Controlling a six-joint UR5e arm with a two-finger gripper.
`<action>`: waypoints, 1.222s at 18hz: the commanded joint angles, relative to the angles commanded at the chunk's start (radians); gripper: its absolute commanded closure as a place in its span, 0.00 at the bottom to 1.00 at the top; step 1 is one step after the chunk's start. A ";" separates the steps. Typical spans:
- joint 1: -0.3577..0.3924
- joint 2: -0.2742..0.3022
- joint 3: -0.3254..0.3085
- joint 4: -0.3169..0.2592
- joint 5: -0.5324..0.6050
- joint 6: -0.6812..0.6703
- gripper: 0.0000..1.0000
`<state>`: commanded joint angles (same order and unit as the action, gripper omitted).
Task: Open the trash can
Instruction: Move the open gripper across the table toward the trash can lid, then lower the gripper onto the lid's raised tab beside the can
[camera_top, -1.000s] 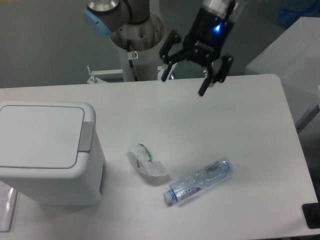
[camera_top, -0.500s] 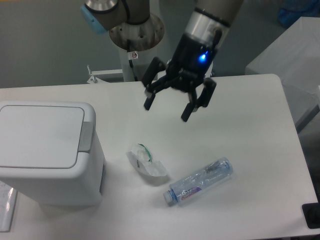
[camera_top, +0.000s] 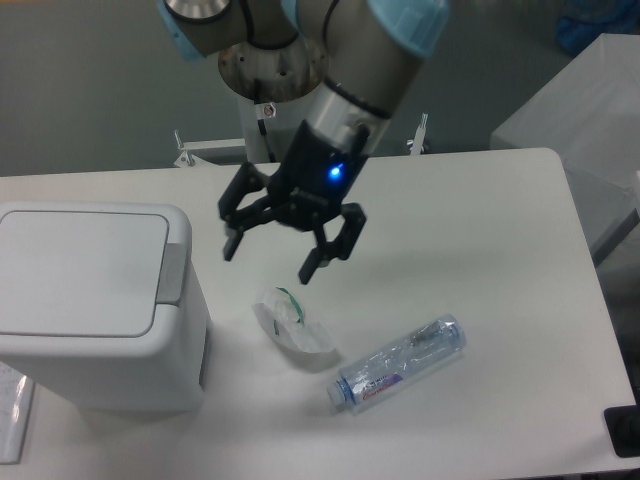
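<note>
The trash can (camera_top: 95, 305) is a large white boxy bin at the left of the table, its flat lid down and its grey push tab (camera_top: 172, 273) on the right edge of the top. My gripper (camera_top: 270, 260) hangs open above the table just right of the tab, fingers spread and pointing down, touching nothing. The black fingers (camera_top: 312, 265) hold nothing between them.
A crumpled clear plastic wrapper (camera_top: 291, 324) lies just below the gripper. A clear plastic bottle (camera_top: 398, 361) lies on its side to the lower right. A second white table (camera_top: 580, 110) stands at the far right. The arm's base column (camera_top: 270, 75) rises behind the table.
The gripper has travelled from the back right of the table down and to the left, toward the bin's tab side. It has stayed open. Bin, wrapper and bottle have not moved.
</note>
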<state>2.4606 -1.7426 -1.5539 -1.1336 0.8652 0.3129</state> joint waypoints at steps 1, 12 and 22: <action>-0.008 -0.006 0.000 0.002 0.000 0.000 0.00; -0.048 -0.038 -0.008 0.008 0.049 -0.002 0.00; -0.048 -0.037 0.024 0.006 0.049 -0.049 0.00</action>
<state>2.4130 -1.7794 -1.5295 -1.1275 0.9142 0.2640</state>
